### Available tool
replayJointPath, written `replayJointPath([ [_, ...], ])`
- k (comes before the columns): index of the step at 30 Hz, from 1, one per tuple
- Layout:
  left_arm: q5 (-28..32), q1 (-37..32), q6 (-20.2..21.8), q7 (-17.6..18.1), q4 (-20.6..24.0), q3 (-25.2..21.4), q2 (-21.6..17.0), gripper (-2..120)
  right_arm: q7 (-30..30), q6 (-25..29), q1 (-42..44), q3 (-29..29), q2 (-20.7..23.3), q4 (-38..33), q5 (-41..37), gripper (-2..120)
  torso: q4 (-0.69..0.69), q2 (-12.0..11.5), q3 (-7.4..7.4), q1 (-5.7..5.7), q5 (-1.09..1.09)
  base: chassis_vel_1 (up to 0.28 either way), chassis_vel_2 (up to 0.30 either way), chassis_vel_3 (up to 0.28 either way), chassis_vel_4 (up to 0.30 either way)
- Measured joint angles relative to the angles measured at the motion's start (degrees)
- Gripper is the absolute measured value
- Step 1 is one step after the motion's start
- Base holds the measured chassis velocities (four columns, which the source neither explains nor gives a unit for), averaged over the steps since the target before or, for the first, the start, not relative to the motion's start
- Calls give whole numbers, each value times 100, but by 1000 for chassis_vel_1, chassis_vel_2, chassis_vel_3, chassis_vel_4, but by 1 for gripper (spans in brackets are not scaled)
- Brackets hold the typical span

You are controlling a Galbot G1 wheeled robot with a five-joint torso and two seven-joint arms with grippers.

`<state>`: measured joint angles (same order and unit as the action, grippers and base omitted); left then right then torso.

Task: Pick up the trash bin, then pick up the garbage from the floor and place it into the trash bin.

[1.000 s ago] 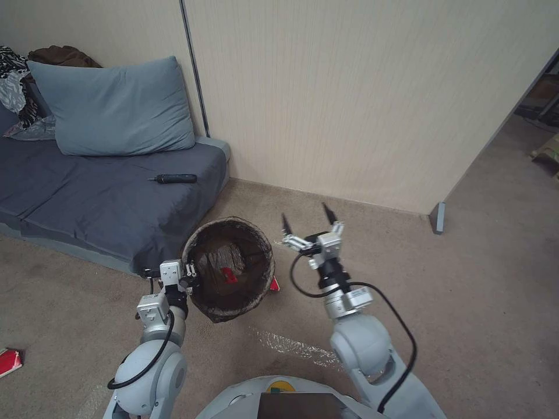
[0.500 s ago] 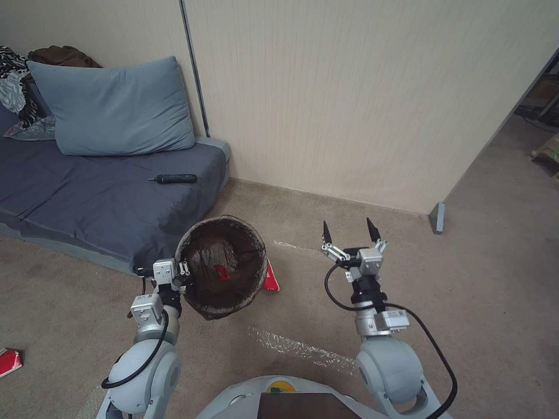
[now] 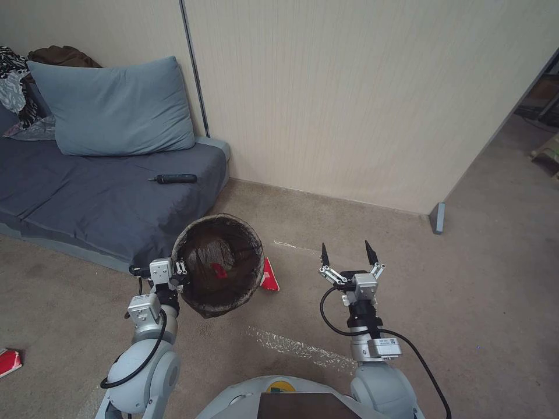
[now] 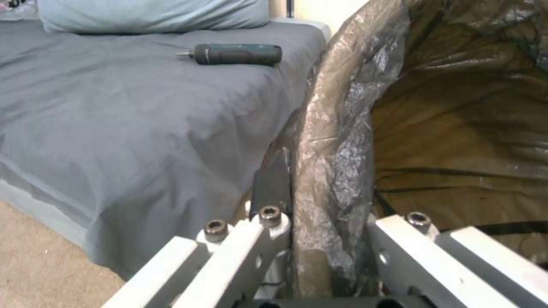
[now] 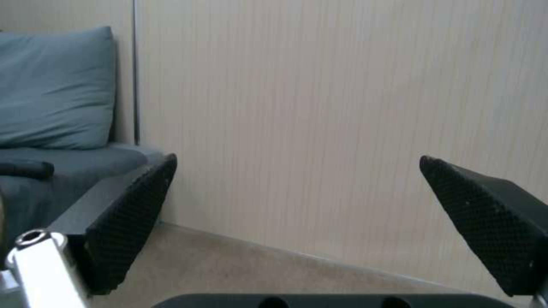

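a: head view first. where is the trash bin (image 3: 218, 265)?

b: held off the carpet (image 3: 477, 302) by the left gripper (image 3: 181, 272), which is clamped on the near-left part of its rim. the bin tilts so its mouth faces up and toward the camera. left wrist view confirms: the bag-covered rim (image 4: 334, 141) runs between the two fingers, one dark fingertip (image 4: 273, 179) pressed on the outer side, the other inside the bin.

a: contents?

b: dark bag liner (image 3: 201, 247) folded over the rim; a small red scrap (image 3: 219, 269) lies at the bottom.

a: garbage still on the floor?

b: a red-white wrapper (image 3: 268, 276) on the carpet just beyond the bin's right edge, between the left gripper and the right one. a second red wrapper (image 3: 9, 361) lies well to the left of the left arm, at the frame's edge.

a: right gripper (image 3: 346, 254)?

b: raised over bare carpet, to the right of the bin and apart from it, fingers spread wide, nothing between them. right wrist view shows both black fingertips (image 5: 131, 214) parted with the wall (image 5: 320, 128) beyond.

a: surroundings?

b: grey sofa (image 3: 87, 203) beyond and left of the left gripper, with a blue-grey pillow (image 3: 110, 107) and a dark screwdriver (image 3: 173, 178) on the seat. a strip of clear film (image 3: 297, 348) lies on the carpet near the robot's base.
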<state>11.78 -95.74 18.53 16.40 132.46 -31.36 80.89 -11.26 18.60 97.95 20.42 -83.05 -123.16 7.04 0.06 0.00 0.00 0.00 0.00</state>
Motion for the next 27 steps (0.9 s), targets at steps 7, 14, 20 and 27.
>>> replayJointPath([
  [7, -16, -5, 1, 11, 28, 27, 48, 3, 2, 41, -87, -21, -27, 71, 5, 100, -1, 0, 0, 0, 0, 0, 0, 0, 0],
  [14, -77, -8, 20, 38, 137, -2, 77, 3, 8, -317, -728, 1, 159, 168, -435, 100, 0, 0, 0, 0, 1, 0, 0, 0, 0],
  [20, -112, -5, 59, 71, 176, -1, 122, 3, 45, -1125, -1293, -254, 604, 181, -1563, 100, 0, 0, 1, 0, 1, 0, 0, 0, 0],
  [27, -169, 5, 116, 150, 233, -40, 177, 3, 61, -1866, -2316, -766, 1141, 911, -2825, 100, 0, 0, 1, 0, 1, 0, 0, 0, 0],
])
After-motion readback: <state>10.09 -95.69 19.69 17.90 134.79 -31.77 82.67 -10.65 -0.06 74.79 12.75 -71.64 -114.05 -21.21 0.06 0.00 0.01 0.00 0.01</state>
